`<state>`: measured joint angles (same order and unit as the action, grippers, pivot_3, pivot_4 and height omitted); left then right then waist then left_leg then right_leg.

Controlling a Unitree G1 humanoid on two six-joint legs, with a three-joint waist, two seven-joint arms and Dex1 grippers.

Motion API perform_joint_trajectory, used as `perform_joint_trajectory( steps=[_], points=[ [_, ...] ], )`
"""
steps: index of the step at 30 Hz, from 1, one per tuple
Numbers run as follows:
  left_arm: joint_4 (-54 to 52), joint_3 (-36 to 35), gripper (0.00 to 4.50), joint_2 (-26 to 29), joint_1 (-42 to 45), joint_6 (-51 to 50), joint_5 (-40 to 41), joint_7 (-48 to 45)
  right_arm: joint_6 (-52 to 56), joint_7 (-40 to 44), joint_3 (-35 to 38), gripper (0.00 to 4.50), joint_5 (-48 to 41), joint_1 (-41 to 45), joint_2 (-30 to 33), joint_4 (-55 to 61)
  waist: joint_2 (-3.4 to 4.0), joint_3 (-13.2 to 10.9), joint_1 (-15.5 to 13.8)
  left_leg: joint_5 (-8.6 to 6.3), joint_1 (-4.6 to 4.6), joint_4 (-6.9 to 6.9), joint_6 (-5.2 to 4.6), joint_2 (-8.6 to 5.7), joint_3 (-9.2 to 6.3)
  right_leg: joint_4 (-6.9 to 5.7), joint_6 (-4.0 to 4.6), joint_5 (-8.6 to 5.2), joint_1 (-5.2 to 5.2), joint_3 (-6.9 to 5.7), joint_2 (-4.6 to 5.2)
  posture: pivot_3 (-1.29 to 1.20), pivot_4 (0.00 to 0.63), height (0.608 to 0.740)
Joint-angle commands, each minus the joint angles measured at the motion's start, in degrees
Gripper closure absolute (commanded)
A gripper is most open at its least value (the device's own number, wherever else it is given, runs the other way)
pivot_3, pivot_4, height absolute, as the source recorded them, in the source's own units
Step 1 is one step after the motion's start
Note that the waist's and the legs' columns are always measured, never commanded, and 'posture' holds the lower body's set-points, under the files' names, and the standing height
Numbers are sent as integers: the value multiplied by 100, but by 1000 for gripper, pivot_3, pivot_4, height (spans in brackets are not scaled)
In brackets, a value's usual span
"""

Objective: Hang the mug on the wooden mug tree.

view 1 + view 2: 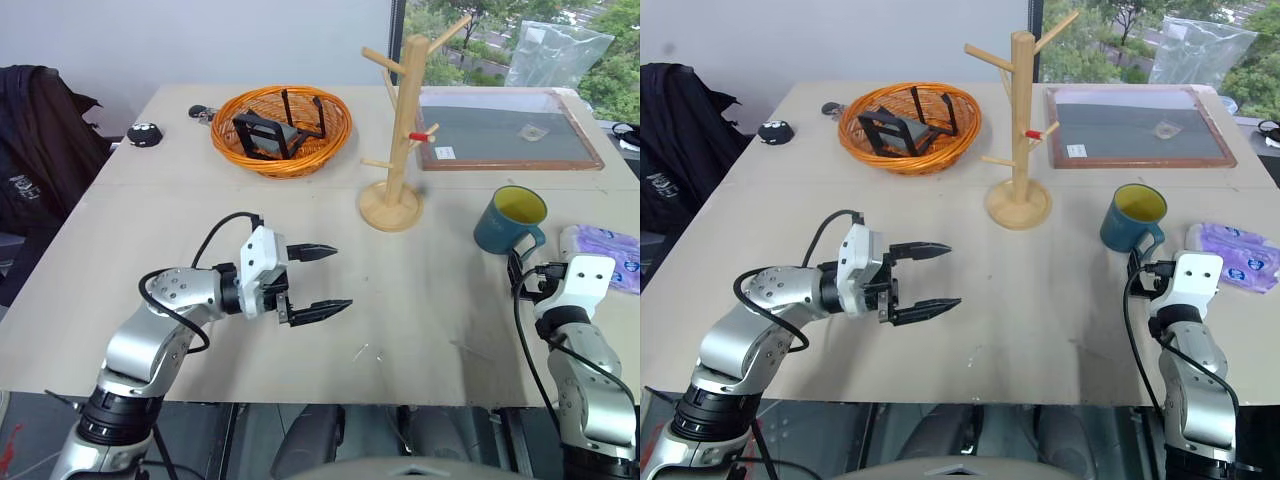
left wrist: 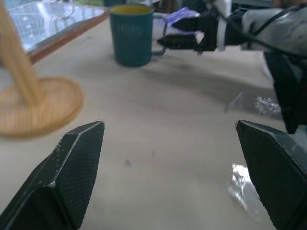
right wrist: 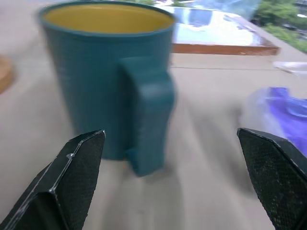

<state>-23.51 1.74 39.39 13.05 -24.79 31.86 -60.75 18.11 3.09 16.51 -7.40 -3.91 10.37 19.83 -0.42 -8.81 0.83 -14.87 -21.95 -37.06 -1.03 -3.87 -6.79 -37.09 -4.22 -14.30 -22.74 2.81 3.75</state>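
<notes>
Mug (image 1: 510,219) upright on table (image 1: 430,300), to the right of mug tree (image 1: 398,130) and well apart from it, handle turned toward right gripper (image 3: 170,179). Right gripper just short of mug, fingers spread wide, nothing held. Left gripper (image 1: 318,281) on the far side of mug tree from mug, fingers apart, empty. Judged rigid, glazed, likely slippery and breakable (ceramic by look); moderate weight. Best hold judged at handle or across rim wall, leaving handle loop free for a peg. Purple packet (image 1: 608,255) just beside mug, away from mug tree; framed board (image 1: 505,130) behind. Open tabletop between mug and mug tree; basket (image 1: 282,128) beyond mug tree, clear of path.
</notes>
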Motion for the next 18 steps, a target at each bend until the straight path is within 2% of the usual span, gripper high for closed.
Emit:
perform_joint_trajectory(
  steps=[1, 12, 18],
  points=[
    [-405, 130, 0, 101, 341, -390, 164, 82, -61, -329, -84, 40, 253, 240, -64, -103, 3, -1, 11, 0, 1, 0, 0, 0, 3, -1, 0, 0, 0, 3, -2, 0, 150, 740],
    [-682, 376, 0, 114, 735, -867, -455, 936, -178, -645, -401, 40, 617, 538, -274, -432, 4, -2, 17, 0, 6, -1, 0, 3, 11, -8, 0, 0, -1, 11, -8, 0, 150, 740],
    [-795, 298, 0, -43, 673, -1013, -428, 1294, -247, -661, -396, 40, 671, 668, -220, -648, 4, -2, 14, 0, 6, -1, 0, 3, 12, -9, 0, 0, -2, 13, -7, 0, 150, 740]
  ],
)
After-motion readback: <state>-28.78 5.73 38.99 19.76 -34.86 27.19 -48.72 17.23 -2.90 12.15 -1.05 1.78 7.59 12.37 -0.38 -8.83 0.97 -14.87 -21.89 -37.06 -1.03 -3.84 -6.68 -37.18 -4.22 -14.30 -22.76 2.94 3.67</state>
